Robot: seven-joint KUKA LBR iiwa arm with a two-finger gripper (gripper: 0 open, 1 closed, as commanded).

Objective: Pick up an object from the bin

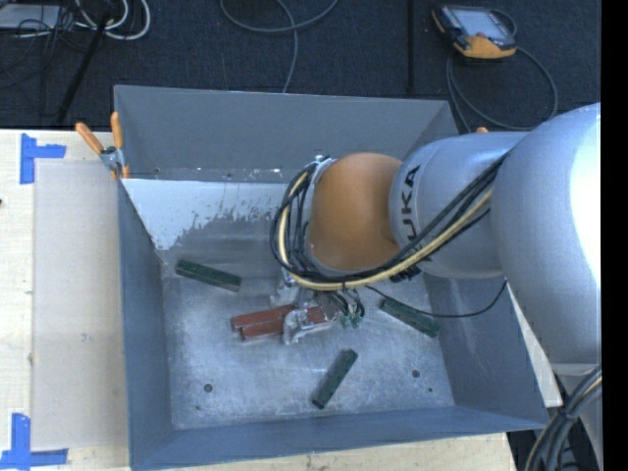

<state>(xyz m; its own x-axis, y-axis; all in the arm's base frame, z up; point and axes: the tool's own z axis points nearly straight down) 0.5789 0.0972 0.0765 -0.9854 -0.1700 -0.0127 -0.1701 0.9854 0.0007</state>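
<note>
My pincer (306, 324) hangs low over the bin floor, at the right-hand end of a red-brown bar (257, 323), which lies flat beside another near the middle of the bin (145, 341). My orange wrist cover (348, 209) and its cables (287, 232) hide the top of the pincer, so I cannot tell whether it is released or clenched, nor whether the bar's end sits inside it or merely beside it. I judge this to be the grasping step, with the lift not yet made. The next move calls for a sure hold on that end and then a straight rise; held by one end, the bar may droop or swing. Outward from the bar, a dark green strip (208, 275) lies up and to its left, a second green strip (334, 378) lies below and to its right, and a third green strip (410, 317) lies to its right, beyond my pincer, near the right wall. None touches the bar, but the other red-brown bar lies against it and could be dragged along. The floor left of and below the bar is bare, the walls stand well apart from it, and the way up looks free.
</note>
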